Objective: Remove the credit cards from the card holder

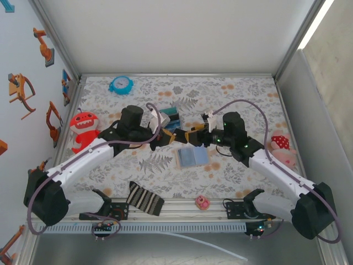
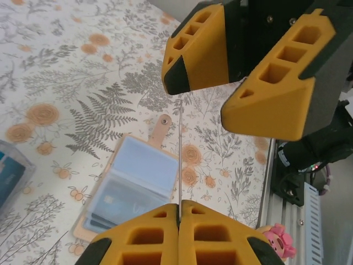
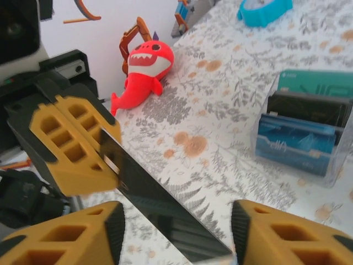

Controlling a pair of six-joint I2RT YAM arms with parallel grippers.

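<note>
Lying open and flat on the desk point(image 1: 231, 94), the card holder point(image 1: 193, 157) shows you its pale blue inside. Its tan tab point(image 2: 162, 130) sticks out at one end. From the left wrist you can see some cards point(image 2: 113, 205) tucked into one of its panels. The holder sits near the middle of the desk, just on the near side of your two claws and not touching them.

Your left claw point(image 2: 180, 207) is pressed together on a thin credit card point(image 3: 160, 204), held up in the air above the desk. Your right claw point(image 3: 176, 216) faces it with its fingers apart, one on each side of the card's free end. I cannot tell if either finger touches the card.

Behind the claws stands a clear box point(image 3: 309, 127) with other cards in it. Farther out you have a red shark toy point(image 1: 84, 130) on the left, a blue clock point(image 1: 120, 84) at the far edge, a pink toy point(image 1: 281, 146) on the right, and a striped cloth point(image 1: 144, 199) near the arm bases.
</note>
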